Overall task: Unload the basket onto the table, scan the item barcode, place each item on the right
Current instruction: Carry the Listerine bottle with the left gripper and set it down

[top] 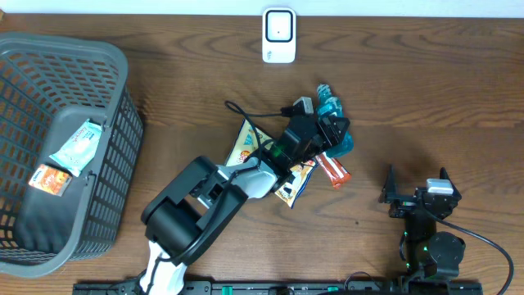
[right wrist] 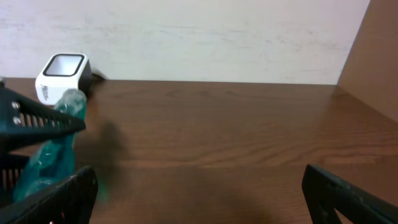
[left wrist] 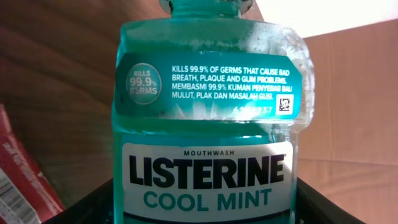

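Observation:
The item is a teal Listerine Cool Mint mouthwash bottle, with my left gripper shut on its body mid-table. In the left wrist view the bottle fills the frame, label towards the camera, a black finger pressed against each side at the bottom; no barcode shows on the bottle, only a small square code on the upper label. The white scanner stands at the table's back edge, beyond the bottle. My right gripper sits raised at the front right, open and holding nothing. From the right wrist, the scanner and bottle are at far left.
A grey mesh basket at the left holds a couple of packets. Snack packets and a red tube lie under the left arm. A red packet shows beside the bottle. A cardboard wall stands at the right.

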Controlling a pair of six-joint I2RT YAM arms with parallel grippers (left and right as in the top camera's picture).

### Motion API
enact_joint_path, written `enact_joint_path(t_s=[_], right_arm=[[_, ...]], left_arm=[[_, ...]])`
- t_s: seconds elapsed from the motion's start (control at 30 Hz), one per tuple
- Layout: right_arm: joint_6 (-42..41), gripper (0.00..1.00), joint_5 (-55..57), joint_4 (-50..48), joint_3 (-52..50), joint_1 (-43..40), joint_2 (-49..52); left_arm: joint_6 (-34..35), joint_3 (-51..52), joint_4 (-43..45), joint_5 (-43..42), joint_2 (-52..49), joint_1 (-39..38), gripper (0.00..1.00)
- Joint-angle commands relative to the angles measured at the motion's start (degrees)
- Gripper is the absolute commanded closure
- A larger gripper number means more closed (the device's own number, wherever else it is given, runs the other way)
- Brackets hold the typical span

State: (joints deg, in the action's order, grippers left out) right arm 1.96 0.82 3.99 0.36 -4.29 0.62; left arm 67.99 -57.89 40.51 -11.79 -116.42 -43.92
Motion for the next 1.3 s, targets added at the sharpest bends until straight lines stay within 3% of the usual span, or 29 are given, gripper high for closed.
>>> enact_joint_path(t_s=[0.0,0.13,0.23,0.57,0.8,0.83,0.97,1.1,1.27], right_arm=[[0.48,0.01,-0.33,0.20,-0.07,0.09,-0.31],[0.46,0.01,-0.33,0.20,-0.07,1.73,-0.31],[0.46,0.01,-0.33,0.22,-0.07,2.27,-0.31],[0.46,0.01,-0.33,0.20,-0.07,2.25,-0.31],[0.46,0.01,-0.33,0.22,-0.07,2.25,-0.31],[0.46,0.01,-0.33,0.22,-0.07,2.25,-0.31],[0.46,0.01,-0.33,0.22,-0.07,2.25,-0.31],[0.46,0.01,-0.33,0.22,-0.07,2.25,-0.31],[0.46,0.01,-0.33,0.22,-0.07,2.25,-0.31]], left_arm=[[1.88,-1.70,1.81,2.73,-1.16,-0.15,0.71],[6.34,-1.70,0.90,2.14,-2.95,-0.15,0.71],[9.16,-1.70,-5.62,2.03,-3.17,-0.15,0.71],[12.13,-1.70,-25.64,2.21,-2.47,0.63,0.71],[12.92,-1.70,-33.18,2.43,-1.55,1.09,0.71],[12.92,-1.70,-33.18,2.32,-1.53,1.09,0.69],[12.66,-1.70,-32.96,1.92,-1.44,1.09,0.41],[9.81,-1.70,-32.98,1.77,-0.31,1.09,0.38],[5.46,-1.70,-32.98,2.23,4.37,1.09,0.18]])
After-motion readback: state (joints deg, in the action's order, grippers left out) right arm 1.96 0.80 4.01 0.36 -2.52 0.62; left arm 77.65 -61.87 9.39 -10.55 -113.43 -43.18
